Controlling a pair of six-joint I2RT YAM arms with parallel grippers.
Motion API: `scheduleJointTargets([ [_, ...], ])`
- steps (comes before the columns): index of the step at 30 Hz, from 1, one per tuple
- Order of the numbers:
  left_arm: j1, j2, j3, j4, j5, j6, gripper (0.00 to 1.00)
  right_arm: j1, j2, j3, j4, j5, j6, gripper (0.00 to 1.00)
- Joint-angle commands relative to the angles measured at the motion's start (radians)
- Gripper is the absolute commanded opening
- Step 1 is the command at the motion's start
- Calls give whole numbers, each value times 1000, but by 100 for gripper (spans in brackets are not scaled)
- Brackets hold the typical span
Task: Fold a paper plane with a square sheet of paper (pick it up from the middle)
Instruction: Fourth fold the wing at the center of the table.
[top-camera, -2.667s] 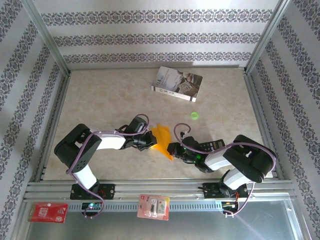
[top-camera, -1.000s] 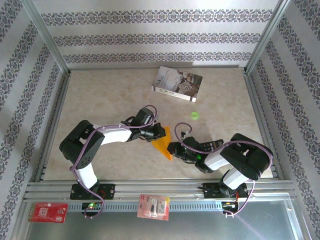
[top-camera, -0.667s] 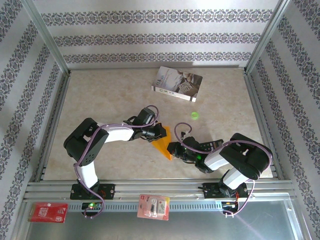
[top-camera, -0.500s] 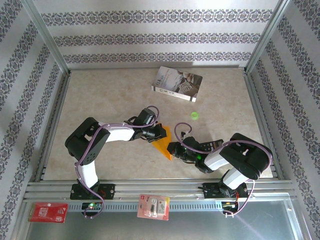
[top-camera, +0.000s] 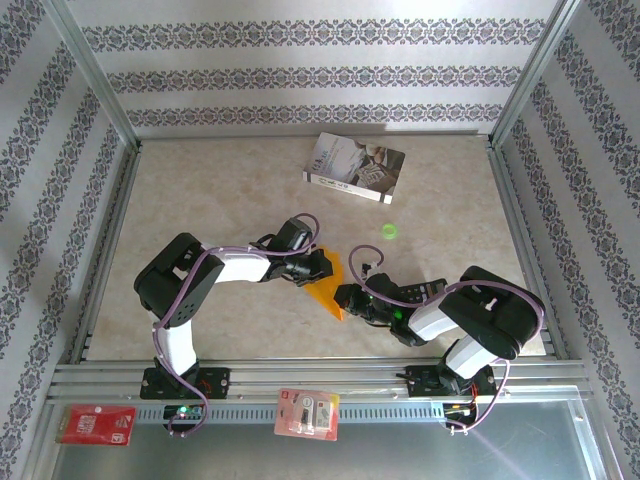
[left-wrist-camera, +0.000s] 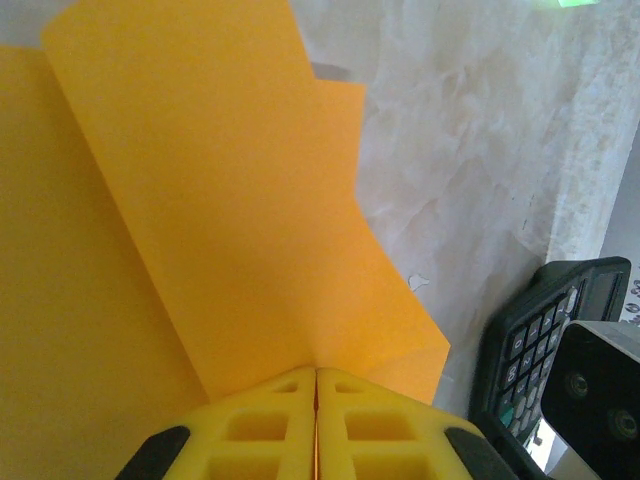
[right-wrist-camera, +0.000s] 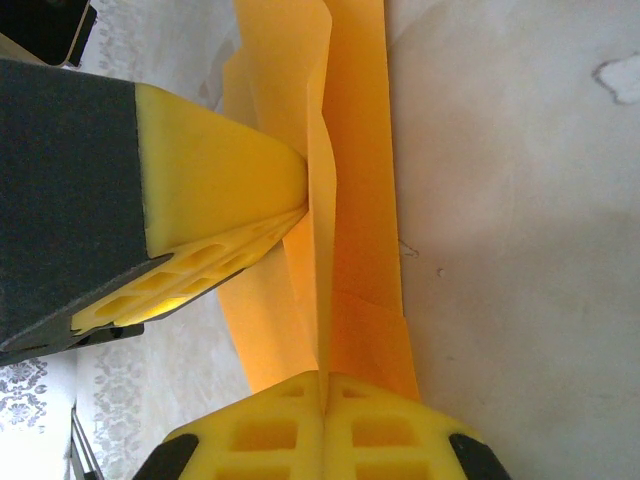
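Note:
The square sheet of paper (top-camera: 329, 284), orange, is folded into a pointed wedge with a raised centre ridge, a rough paper plane shape, just in front of the two arms. My left gripper (top-camera: 317, 266) is shut on its far left edge; in the left wrist view the yellow fingers (left-wrist-camera: 270, 425) pinch the paper (left-wrist-camera: 230, 220) at a crease. My right gripper (top-camera: 346, 298) is shut on the near tip. In the right wrist view its jaws (right-wrist-camera: 325, 380) clamp the ridge of the paper (right-wrist-camera: 355, 200), with the left gripper's finger (right-wrist-camera: 215, 190) pressing in from the left.
A black calculator (top-camera: 424, 291) lies under the right arm, also at the left wrist view's right edge (left-wrist-camera: 540, 340). A grey-white book (top-camera: 355, 167) and a small green disc (top-camera: 389, 231) lie further back. Two packets (top-camera: 308, 413) (top-camera: 97, 424) sit on the front rail.
The left arm has swung right and its gripper has slid a little along the paper toward the right gripper. The paper looks narrower than at first. The right arm has stayed still.

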Motion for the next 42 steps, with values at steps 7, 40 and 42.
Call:
scheduleJointTargets([
  [7,14,7,-48,42,-18,18,7,9,44,2,-60,0,15,0],
  [40,12,-121,-52,102,63,6,17,-7,47,6,-60,-23,-8,1],
  [42,6,-98,-31,107,78,7,17,-7,49,8,-61,-25,-9,1],
])
